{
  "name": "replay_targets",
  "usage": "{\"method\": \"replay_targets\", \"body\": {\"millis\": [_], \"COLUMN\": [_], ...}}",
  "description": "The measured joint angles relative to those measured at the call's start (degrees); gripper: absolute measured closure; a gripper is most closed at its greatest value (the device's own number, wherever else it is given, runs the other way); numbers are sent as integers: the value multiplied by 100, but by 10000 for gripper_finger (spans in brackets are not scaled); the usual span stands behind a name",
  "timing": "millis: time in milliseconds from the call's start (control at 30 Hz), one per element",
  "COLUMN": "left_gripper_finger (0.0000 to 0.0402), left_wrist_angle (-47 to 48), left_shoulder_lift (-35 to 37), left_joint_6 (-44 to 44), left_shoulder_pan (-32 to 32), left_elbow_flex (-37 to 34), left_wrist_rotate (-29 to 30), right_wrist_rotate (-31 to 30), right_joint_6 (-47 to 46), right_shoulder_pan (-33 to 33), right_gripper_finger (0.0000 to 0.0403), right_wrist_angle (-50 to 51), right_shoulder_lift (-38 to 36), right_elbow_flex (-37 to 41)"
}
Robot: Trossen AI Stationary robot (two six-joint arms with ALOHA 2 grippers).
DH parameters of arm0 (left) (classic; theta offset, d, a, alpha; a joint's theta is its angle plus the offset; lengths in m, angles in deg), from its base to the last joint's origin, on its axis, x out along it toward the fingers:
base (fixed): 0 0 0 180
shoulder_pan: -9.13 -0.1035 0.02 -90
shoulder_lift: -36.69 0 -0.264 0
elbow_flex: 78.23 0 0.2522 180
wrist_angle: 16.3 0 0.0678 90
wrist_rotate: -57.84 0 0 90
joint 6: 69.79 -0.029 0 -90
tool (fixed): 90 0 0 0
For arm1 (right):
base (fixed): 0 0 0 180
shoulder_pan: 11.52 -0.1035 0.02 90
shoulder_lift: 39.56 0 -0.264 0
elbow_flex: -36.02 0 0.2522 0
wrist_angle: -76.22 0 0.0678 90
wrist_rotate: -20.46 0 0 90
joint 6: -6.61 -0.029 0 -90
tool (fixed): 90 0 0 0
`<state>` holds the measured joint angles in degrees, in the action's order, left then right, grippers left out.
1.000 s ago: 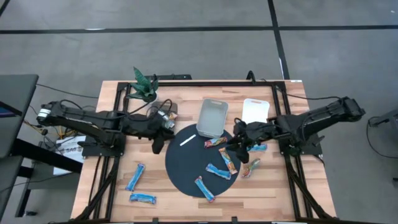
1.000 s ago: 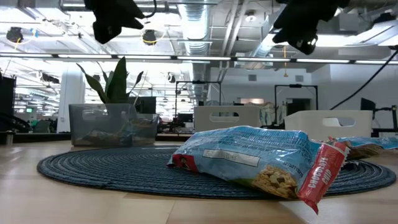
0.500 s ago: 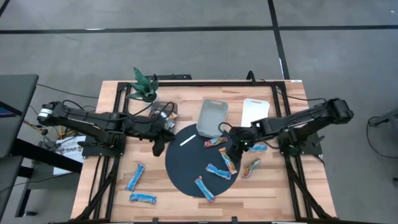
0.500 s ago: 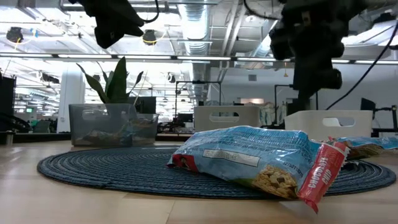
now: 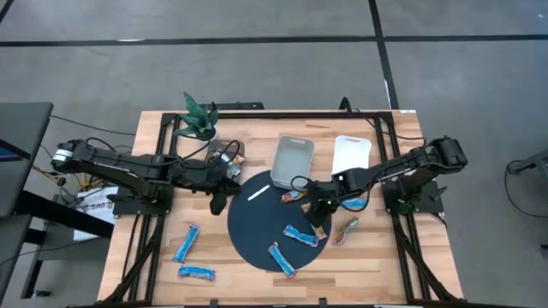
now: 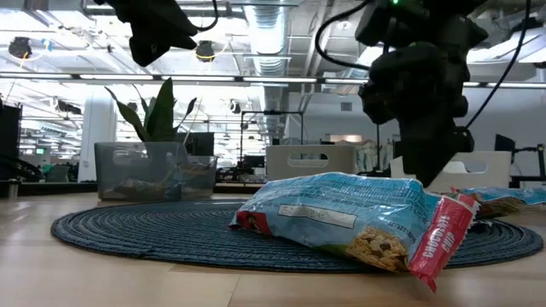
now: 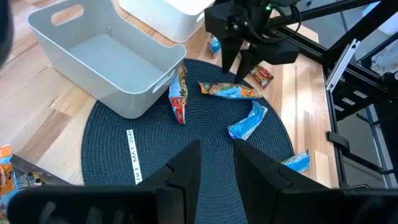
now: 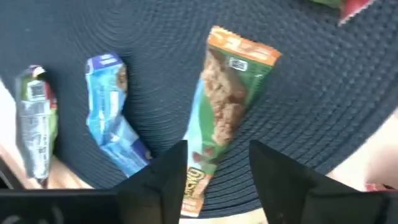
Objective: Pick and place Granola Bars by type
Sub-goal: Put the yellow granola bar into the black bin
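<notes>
Granola bars lie flat on and around the round dark mat (image 5: 270, 227). Blue ones sit on the mat (image 5: 300, 235) (image 5: 281, 259) and on the wood near the table's left (image 5: 187, 244) (image 5: 196, 273). A green-orange bar (image 8: 227, 112) lies under my right gripper (image 5: 321, 211). That gripper (image 8: 214, 186) is open, with a finger on either side of the bar's end, touching nothing that I can see. My left gripper (image 5: 218, 201) is mostly closed and hovers above the mat's left edge (image 7: 221, 180).
A grey bin (image 5: 291, 161) and a white bin (image 5: 351, 152) stand at the mat's far side, and a clear bin (image 5: 224, 154) stands beside the plant (image 5: 199, 115). A thin white label (image 5: 259, 194) lies on the mat. More bars (image 5: 345, 229) (image 5: 354, 204) lie to the mat's right.
My right gripper has moved down over the green-orange bar. The bars have not moved.
</notes>
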<state>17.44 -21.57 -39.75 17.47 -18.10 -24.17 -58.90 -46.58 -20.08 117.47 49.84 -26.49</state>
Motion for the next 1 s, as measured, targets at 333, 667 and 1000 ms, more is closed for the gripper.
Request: {"method": "replay_targets", "body": {"millis": [333, 667, 1000], "left_gripper_finger": [315, 315, 315], "left_wrist_angle": [-4, -44, -37], "left_shoulder_lift": [0, -2, -2], "left_joint_6": [57, 126, 209], "left_shoulder_pan": [0, 0, 0], "left_elbow_flex": [0, 2, 2], "left_wrist_rotate": [-2, -4, -3], "right_wrist_rotate": [-24, -35, -190], "right_joint_6": [-33, 253, 524], "right_shoulder_pan": [44, -9, -41], "right_gripper_finger": [169, 203, 381], "right_wrist_angle": [-305, -344, -253], "right_shoulder_lift": [224, 844, 829], "right_elbow_flex": [-3, -281, -565]}}
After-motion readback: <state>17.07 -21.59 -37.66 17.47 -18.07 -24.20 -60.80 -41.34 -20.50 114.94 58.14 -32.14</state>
